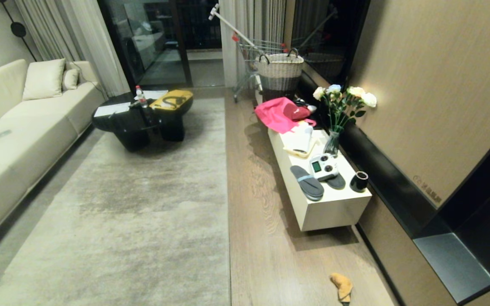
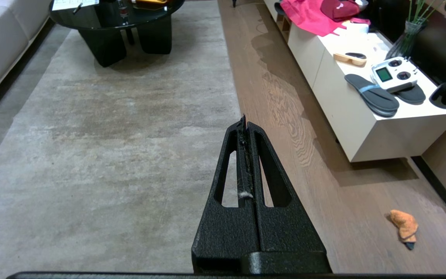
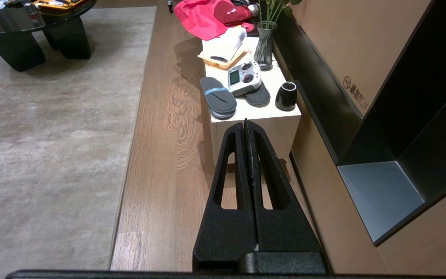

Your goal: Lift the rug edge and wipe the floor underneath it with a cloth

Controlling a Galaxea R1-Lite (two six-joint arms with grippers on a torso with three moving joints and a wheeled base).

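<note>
Neither gripper has anything in it: the left gripper [image 2: 245, 123] and the right gripper [image 3: 245, 124] both have their fingers pressed flat together and hang high above the floor [image 1: 266, 238], outside the head view. The task looks to be at its very start. The rug edge [image 1: 227, 199] lies flat along the wood planks, unlifted, and the cloth [image 1: 342, 287], a small orange-tan rag, sits crumpled on the bare floor near the end of the white low cabinet [image 1: 334, 208], well apart from the rug [image 1: 143, 204]. The first step is likely to fetch the cloth, which calls for the robot to close in and bend low, part the fingers of one gripper and pinch the rag's lumpy top. The other gripper would then have to slip under the thin hem, a hard catch since it lies flush with the planks.
</note>
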